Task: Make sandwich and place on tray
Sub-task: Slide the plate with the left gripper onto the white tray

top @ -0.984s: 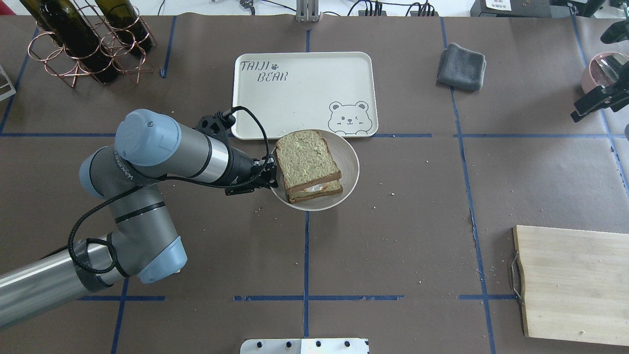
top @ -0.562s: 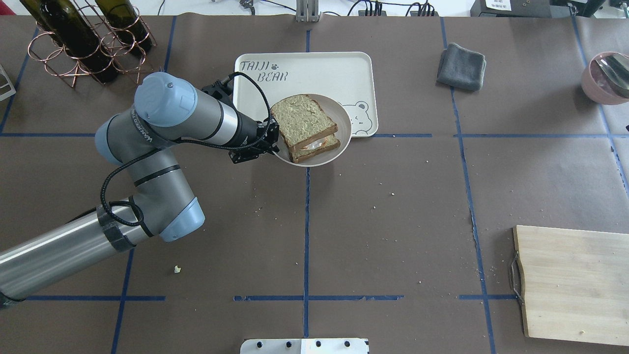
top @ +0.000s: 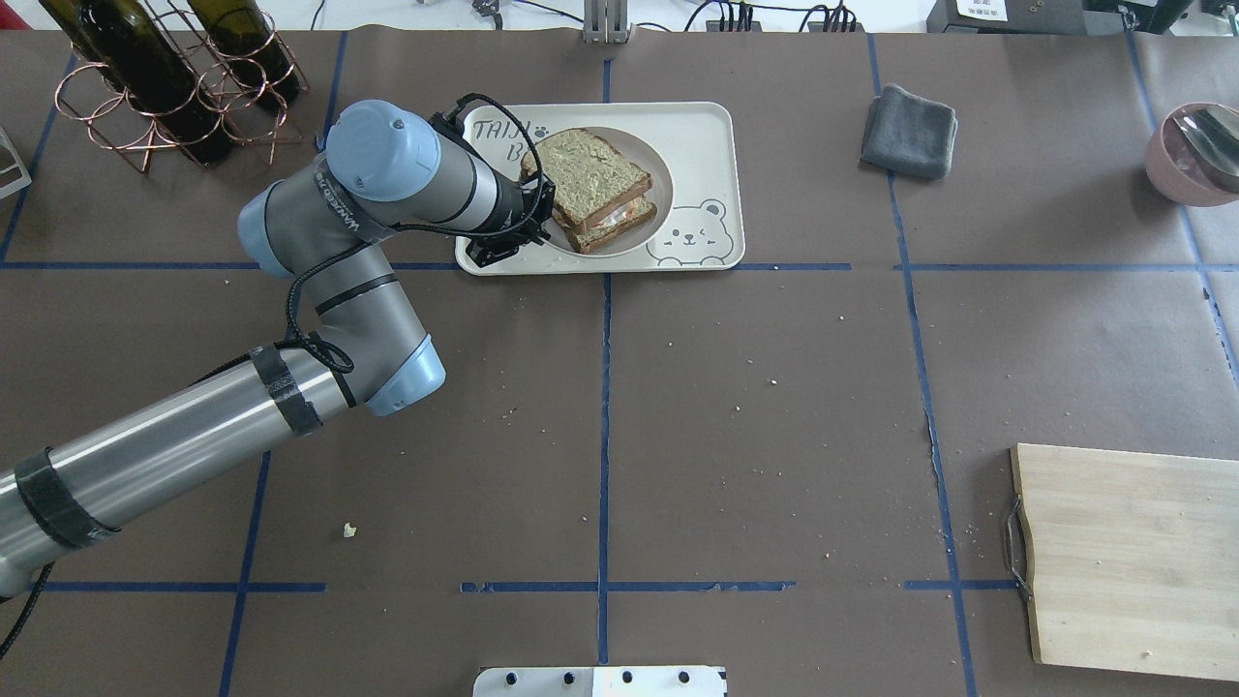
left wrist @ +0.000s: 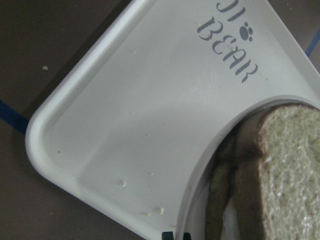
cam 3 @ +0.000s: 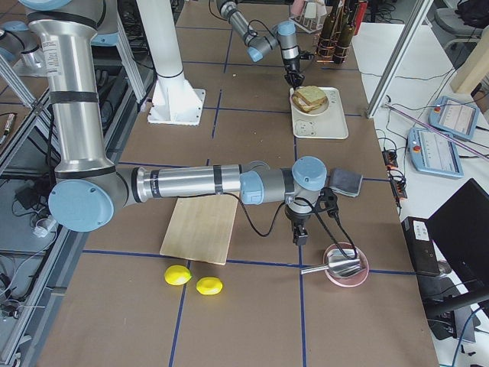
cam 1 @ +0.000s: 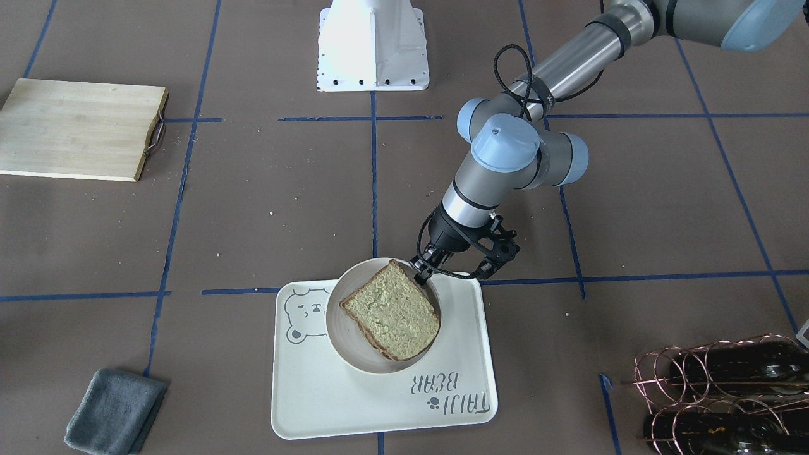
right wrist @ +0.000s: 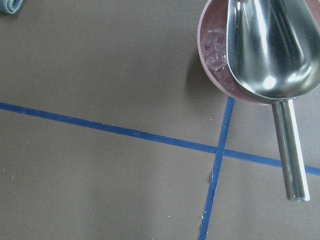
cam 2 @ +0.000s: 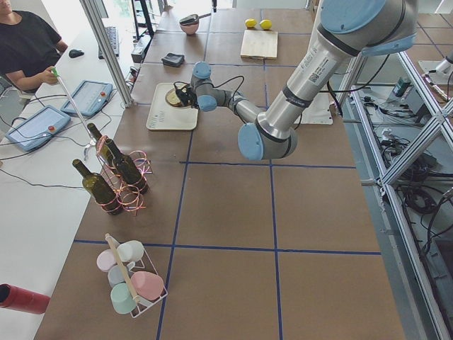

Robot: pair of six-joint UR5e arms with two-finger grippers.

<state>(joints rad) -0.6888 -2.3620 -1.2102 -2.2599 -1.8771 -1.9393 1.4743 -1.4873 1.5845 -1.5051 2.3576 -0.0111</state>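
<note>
The sandwich (top: 590, 182) lies on a small round cream plate (top: 660, 184), its egg showing between the two slices. The plate is over the cream tray (top: 702, 131) with the bear drawing, near its middle; I cannot tell if it rests on it. My left gripper (top: 542, 221) is shut on the plate's near-left rim. The front-facing view shows the same: gripper (cam 1: 422, 273), sandwich (cam 1: 393, 311), plate (cam 1: 338, 338), tray (cam 1: 328, 398). My right gripper (cam 3: 299, 233) hangs beside a pink bowl in the exterior right view; I cannot tell whether it is open.
A rack of wine bottles (top: 174, 87) stands left of the tray. A grey cloth (top: 910, 131) lies to its right. A pink bowl with a metal scoop (top: 1195, 155) is at the far right. A wooden cutting board (top: 1128, 557) lies near right, with two lemons (cam 3: 195, 280) beyond it.
My left arm has carried the plate with the sandwich away from the robot, from the table in front of the tray to over the tray. The right gripper has left the overhead view.
</note>
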